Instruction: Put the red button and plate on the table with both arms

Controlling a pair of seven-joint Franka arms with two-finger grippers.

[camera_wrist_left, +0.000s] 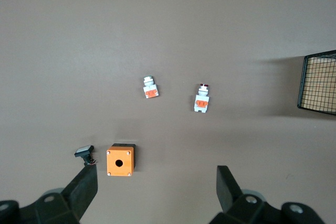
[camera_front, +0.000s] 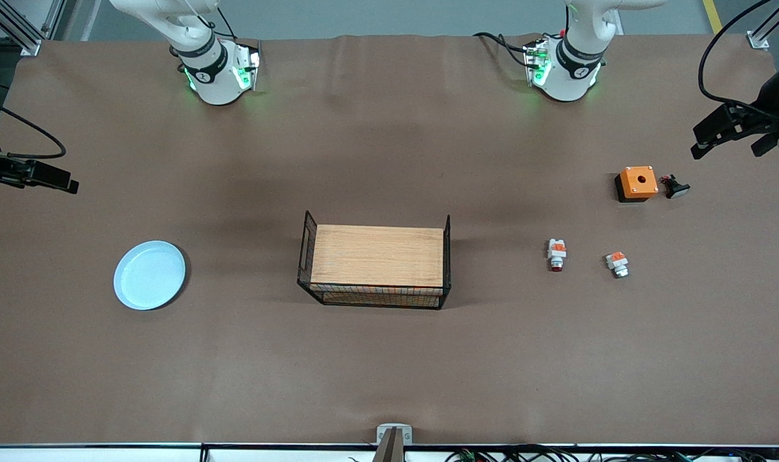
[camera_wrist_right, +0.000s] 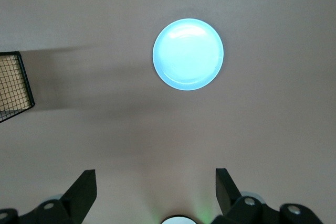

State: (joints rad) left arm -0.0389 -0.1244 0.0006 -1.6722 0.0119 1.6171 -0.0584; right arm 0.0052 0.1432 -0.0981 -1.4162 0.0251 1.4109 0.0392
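At the right arm's end of the table (camera_front: 389,372) the pale-blue plate (camera_front: 149,274) lies flat and alone on the brown sheet. The right gripper (camera_front: 43,176) hangs high over that end of the table, nearer the arms' bases than the plate, fingers spread wide and empty. To take the plate well, I judge it should come down over the rim (camera_wrist_right: 188,87) and pinch one edge, since the plate is far too broad to span.

In the middle stands the wood-topped wire rack (camera_front: 376,266). Toward the left arm's end the red button (camera_front: 556,255) lies on its side, red tip nearer the front camera, with the grey-tipped switch piece (camera_front: 617,264) beside it and the orange box (camera_front: 638,183) farther from the camera, a small black part (camera_front: 676,187) just beside that. The left gripper (camera_front: 736,131) hangs raised over this end, fingers spread, holding nothing. It should probably close across the button's white body (camera_wrist_left: 201,104), keeping well apart from the look-alike piece (camera_wrist_left: 150,87).
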